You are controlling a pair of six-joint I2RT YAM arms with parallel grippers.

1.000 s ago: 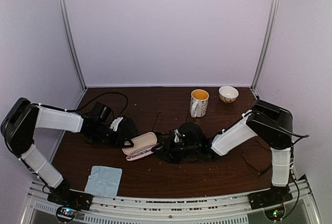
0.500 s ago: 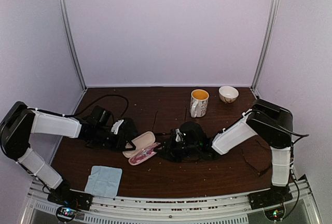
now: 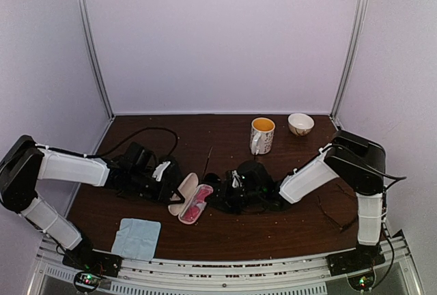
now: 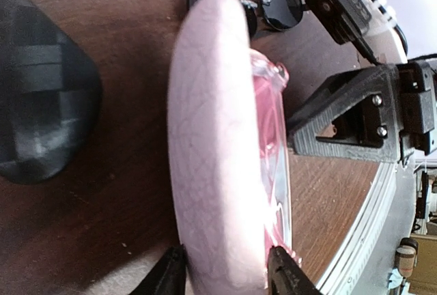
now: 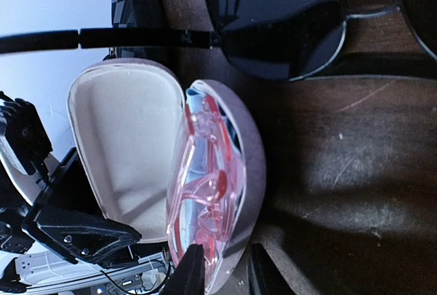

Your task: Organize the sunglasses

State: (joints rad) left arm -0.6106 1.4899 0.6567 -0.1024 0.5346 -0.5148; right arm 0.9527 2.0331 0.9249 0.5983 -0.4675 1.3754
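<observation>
Pink sunglasses (image 5: pixel 205 192) lie inside the open pink case (image 5: pixel 123 145), lengthwise along the case. They are probably light, brittle and slippery (best lifted by the bridge, not the lenses). The left gripper (image 4: pixel 225 274) is closing on the case's end. The right gripper (image 5: pixel 222 268), nearly closed, straddles the case's rim; I cannot tell whether it grips.

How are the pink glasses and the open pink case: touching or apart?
Touching. The right wrist view shows the pink glasses lying inside one half of the open pink case.
</observation>
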